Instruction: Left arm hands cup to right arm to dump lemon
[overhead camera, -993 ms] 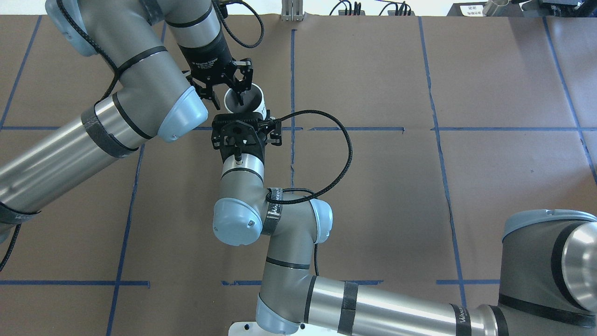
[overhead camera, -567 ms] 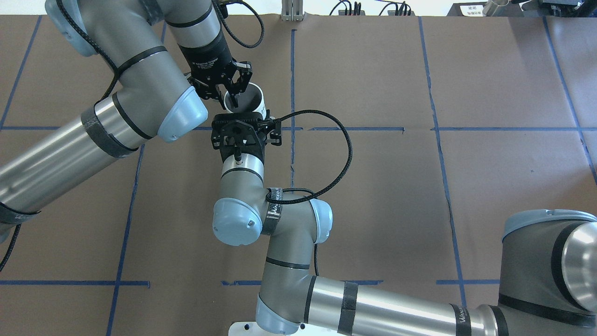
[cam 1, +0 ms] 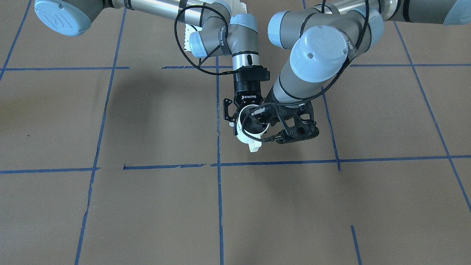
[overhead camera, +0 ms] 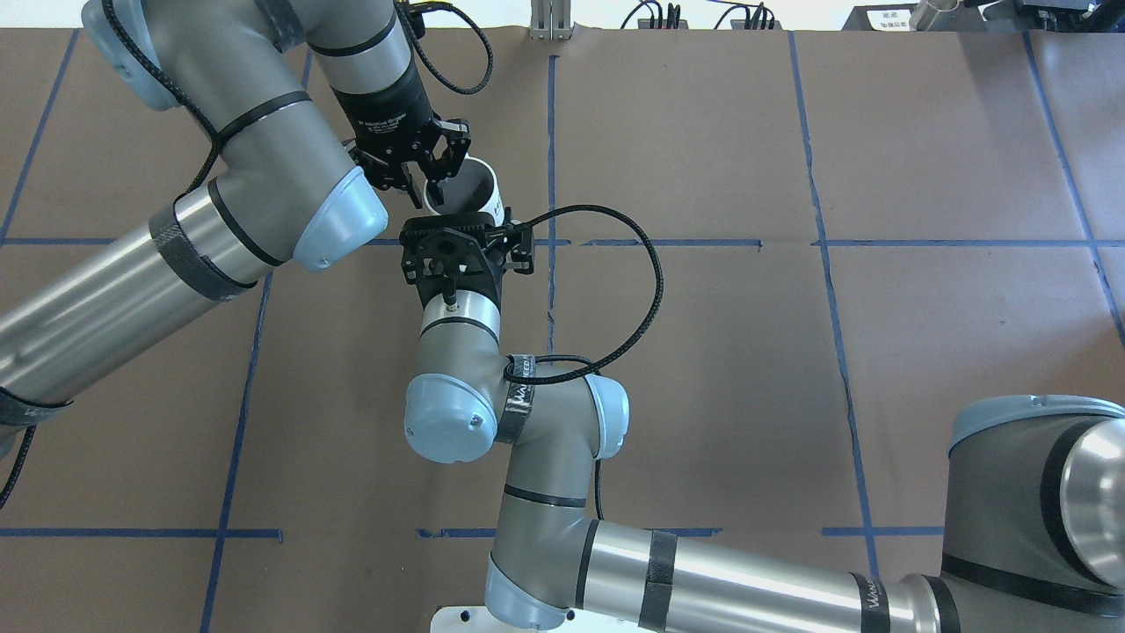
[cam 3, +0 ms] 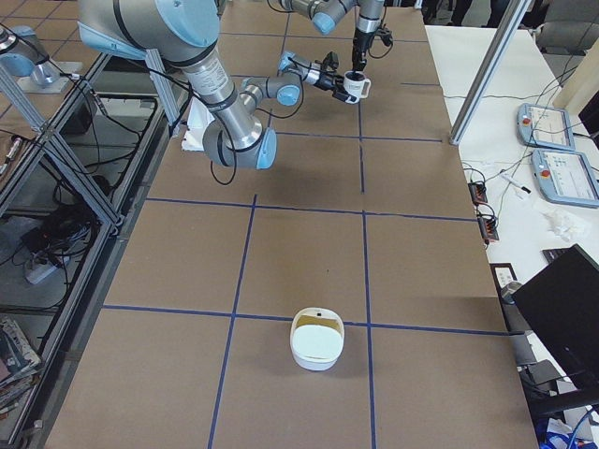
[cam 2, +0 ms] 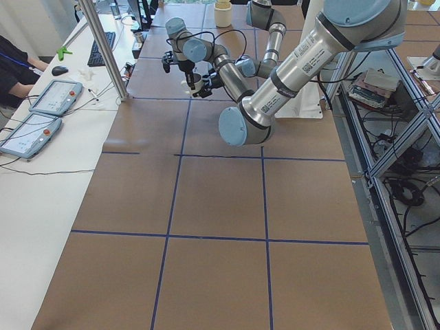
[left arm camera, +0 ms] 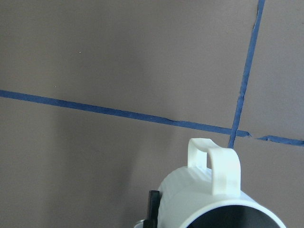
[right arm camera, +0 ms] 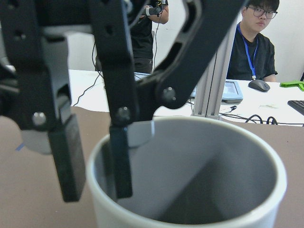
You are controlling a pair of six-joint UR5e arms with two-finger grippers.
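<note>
The cream-white cup (overhead camera: 470,186) hangs upright above the brown table, handle pointing away from the robot (left arm camera: 213,166). My right gripper (cam 1: 249,125), marked ROBOTIQ, is shut on the cup's body from the robot's side; one finger (left arm camera: 152,211) shows beside the ribbed wall. My left gripper (overhead camera: 428,183) is closing on the cup's rim, with one finger (right arm camera: 121,156) inside and one outside. The cup's inside (right arm camera: 204,175) looks grey and bare. No lemon shows in any view.
A cream bowl (cam 3: 316,341) stands on the table far off at the robot's right end. A side table with tablets (cam 2: 55,96) and seated operators (right arm camera: 256,38) runs along the far edge. A metal post (cam 3: 487,65) stands there.
My left gripper's fingers, spread wide across the rim a second ago, are closing onto the cup wall. Both arms and the cup have shifted only slightly.
</note>
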